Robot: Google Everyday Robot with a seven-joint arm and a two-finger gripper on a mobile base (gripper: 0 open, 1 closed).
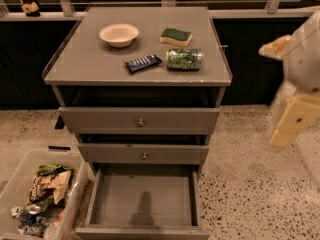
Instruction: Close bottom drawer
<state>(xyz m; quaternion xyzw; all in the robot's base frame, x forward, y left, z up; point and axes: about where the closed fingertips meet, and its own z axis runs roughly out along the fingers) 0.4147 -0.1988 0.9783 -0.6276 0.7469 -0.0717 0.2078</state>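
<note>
The bottom drawer [144, 196] of the grey cabinet is pulled far out and empty, with a shadow on its floor. Its low front panel [142, 232] lies at the lower edge of the view, and its knob is out of view. My gripper [290, 121], white with pale yellow parts, hangs in the air at the right edge. It is to the right of the cabinet, higher than the cabinet top, and touches nothing.
The top drawer [140, 119] and middle drawer [144, 155] stand slightly out. On the cabinet top are a bowl [119, 34], a sponge [176, 36], a dark snack bar [143, 63] and a green can [184, 58]. A clear bin of trash [37, 199] stands on the floor left of the drawer.
</note>
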